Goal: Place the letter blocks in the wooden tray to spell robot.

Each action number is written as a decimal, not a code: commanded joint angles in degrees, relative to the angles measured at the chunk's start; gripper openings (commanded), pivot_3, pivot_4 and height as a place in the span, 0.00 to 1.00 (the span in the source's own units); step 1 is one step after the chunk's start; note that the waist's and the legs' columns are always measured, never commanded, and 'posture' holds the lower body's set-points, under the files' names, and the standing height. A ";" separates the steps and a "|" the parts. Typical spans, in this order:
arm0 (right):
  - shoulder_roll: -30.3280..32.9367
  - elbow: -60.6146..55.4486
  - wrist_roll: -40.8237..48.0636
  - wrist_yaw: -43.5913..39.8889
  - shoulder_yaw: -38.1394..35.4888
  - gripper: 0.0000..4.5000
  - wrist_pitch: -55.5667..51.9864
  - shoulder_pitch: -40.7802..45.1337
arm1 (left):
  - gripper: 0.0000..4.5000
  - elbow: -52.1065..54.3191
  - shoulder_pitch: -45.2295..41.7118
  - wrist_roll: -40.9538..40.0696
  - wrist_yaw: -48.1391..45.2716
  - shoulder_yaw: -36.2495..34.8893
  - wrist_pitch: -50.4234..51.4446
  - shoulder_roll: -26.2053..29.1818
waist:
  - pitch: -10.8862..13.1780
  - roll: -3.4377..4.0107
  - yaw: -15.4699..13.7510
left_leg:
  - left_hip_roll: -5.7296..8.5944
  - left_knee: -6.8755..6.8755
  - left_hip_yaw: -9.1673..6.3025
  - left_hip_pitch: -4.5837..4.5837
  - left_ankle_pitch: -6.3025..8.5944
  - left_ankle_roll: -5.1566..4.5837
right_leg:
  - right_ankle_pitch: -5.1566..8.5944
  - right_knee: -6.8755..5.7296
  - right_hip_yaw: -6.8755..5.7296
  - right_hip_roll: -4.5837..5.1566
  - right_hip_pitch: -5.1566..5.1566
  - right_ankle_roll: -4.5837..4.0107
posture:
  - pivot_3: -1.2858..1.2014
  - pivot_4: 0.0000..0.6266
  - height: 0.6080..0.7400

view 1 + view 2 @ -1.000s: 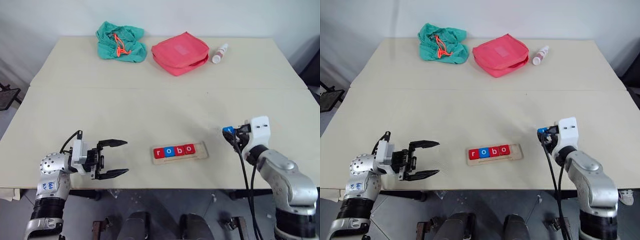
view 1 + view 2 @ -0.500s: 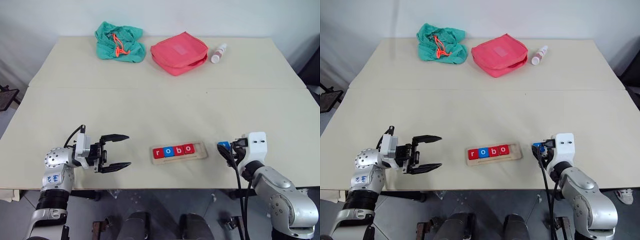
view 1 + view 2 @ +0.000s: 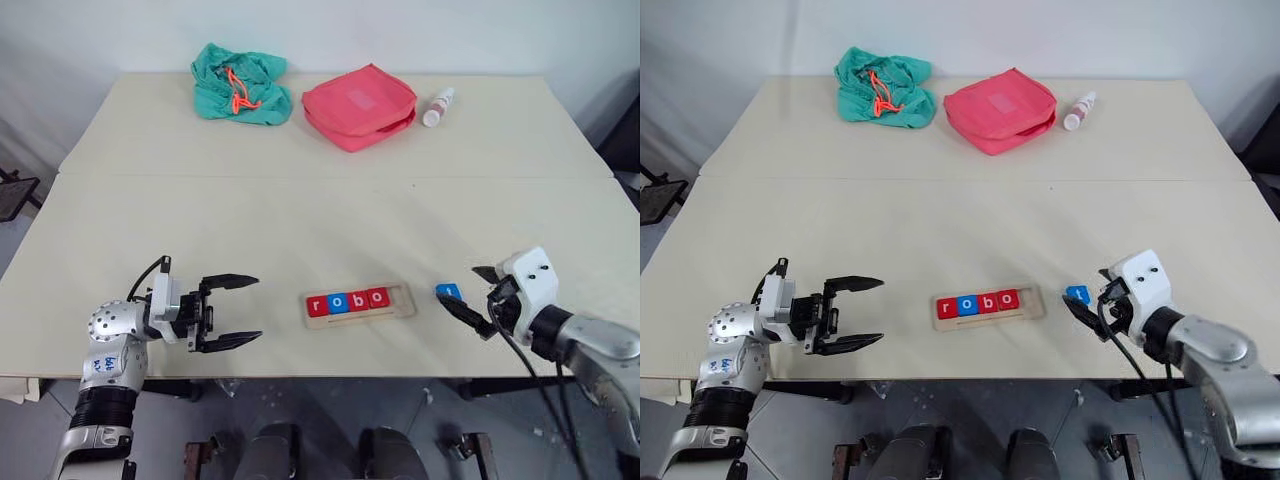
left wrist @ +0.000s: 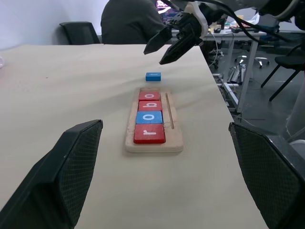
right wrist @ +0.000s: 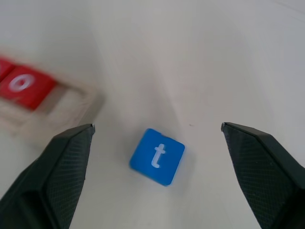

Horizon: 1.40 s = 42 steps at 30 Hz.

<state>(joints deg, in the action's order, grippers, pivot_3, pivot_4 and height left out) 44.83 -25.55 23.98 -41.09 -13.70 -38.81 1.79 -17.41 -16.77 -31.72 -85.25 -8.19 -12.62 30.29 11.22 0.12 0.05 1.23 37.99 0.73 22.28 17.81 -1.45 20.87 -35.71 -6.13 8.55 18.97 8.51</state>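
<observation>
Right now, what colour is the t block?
Blue, with a white letter: the t block shows best in the right wrist view.

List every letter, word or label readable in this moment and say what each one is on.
"r" on the first red block in the wooden tray.
"o" on the blue block next to it.
"b" on the following red block.
"o" on the last red block in the tray.
"t" on the loose blue block on the table.
Blue marks on the left arm: unreadable.

Both eye views look down over the table [image 3: 320,220]; each wrist view looks low and close at the tray [image 4: 154,143].
</observation>
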 commanded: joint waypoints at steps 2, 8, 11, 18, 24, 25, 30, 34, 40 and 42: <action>7.28 8.05 -1.14 -13.80 3.58 0.99 8.76 3.97 | 1.00 2.84 1.19 -0.69 0.82 -0.81 0.04 0.01 | 0.00 0.01 0.02 | -0.01 0.00 0.00 0.00 0.00 0.00 | 0.00 0.03 -0.02 0.00 -0.02 0.00 | 0.52 0.24 1.00; 12.04 24.67 -7.80 -26.52 12.64 0.99 21.23 15.44 | 1.00 5.20 3.48 -0.66 2.39 -0.96 0.02 -0.32 | 0.01 -0.01 0.09 | -0.03 0.03 -0.02 0.00 0.00 0.00 | 0.00 0.09 -0.09 0.00 -0.08 0.00 | 0.52 0.24 1.00; 11.43 34.48 -11.50 -32.04 17.23 0.99 28.15 22.15 | 1.00 6.84 5.24 -0.63 3.41 -1.15 0.00 -0.36 | 0.01 0.00 0.18 | -0.03 0.07 -0.01 0.00 0.00 0.00 | 0.00 0.17 -0.10 0.01 -0.12 0.00 | 0.52 0.24 1.00; 9.54 49.96 -16.57 -39.32 22.18 0.99 38.57 31.03 | 1.00 9.31 7.40 -0.97 5.08 -1.72 0.26 0.15 | 0.01 0.00 0.00 | -0.02 0.10 -0.14 0.04 0.00 0.00 | 0.00 0.19 -0.22 0.02 -0.16 0.00 | 0.52 0.24 1.00; 8.48 55.22 -18.81 -41.74 23.56 0.91 43.54 33.28 | 1.00 10.86 9.00 -1.18 6.03 -2.37 0.38 0.58 | 0.01 0.00 0.10 | -0.04 0.10 -0.13 0.02 0.00 0.00 | 0.00 0.19 -0.26 0.01 -0.18 0.00 | 0.52 0.24 1.00; 8.25 55.51 -18.78 -41.74 23.49 0.86 43.46 33.56 | 1.00 10.93 9.08 -1.19 6.15 -2.38 0.37 0.61 | 0.01 0.00 0.06 | -0.04 0.11 -0.13 0.02 0.00 0.00 | 0.00 0.19 -0.26 0.01 -0.19 0.00 | 0.52 0.24 1.00; 7.54 55.59 -18.32 -41.72 22.77 0.49 42.91 33.93 | 1.00 11.02 9.15 -1.21 6.21 -2.33 0.39 0.65 | 0.01 0.00 0.06 | -0.04 0.19 -0.17 0.01 0.00 0.00 | 0.00 0.19 -0.27 0.01 -0.26 0.00 | 0.52 0.24 1.00; 7.46 52.26 -16.53 -41.12 21.29 0.32 39.97 33.65 | 1.00 10.52 8.68 -1.12 6.06 -2.15 0.23 0.51 | 0.01 0.00 0.07 | -0.05 0.19 -0.16 0.00 0.00 0.00 | 0.00 0.19 -0.27 0.01 -0.26 0.00 | 0.52 0.24 1.00; 7.59 38.68 -11.00 -39.77 19.06 0.32 24.02 34.85 | 1.00 9.08 7.44 -0.88 5.46 -1.76 -0.10 0.13 | 0.04 0.05 0.02 | -0.06 0.16 -0.18 0.02 0.00 0.01 | 0.00 0.19 -0.27 0.00 -0.23 0.00 | 0.52 0.24 1.00; 7.44 33.93 -9.72 -39.77 19.76 0.32 19.24 35.45 | 1.00 8.36 6.76 -0.70 5.24 -1.49 -0.33 -0.18 | 0.04 0.05 0.02 | -0.06 0.16 -0.19 0.02 0.00 0.01 | 0.00 0.19 -0.27 0.01 -0.23 0.00 | 0.52 0.24 1.00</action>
<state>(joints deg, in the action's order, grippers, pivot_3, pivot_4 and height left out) 51.98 12.75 12.14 -80.81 7.45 -16.03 35.81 -9.38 -9.52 -31.80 -79.69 -9.18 -12.19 30.13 11.26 0.17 0.07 1.18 38.16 0.54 22.30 17.81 -1.44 20.87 -35.52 -6.39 8.56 18.74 8.51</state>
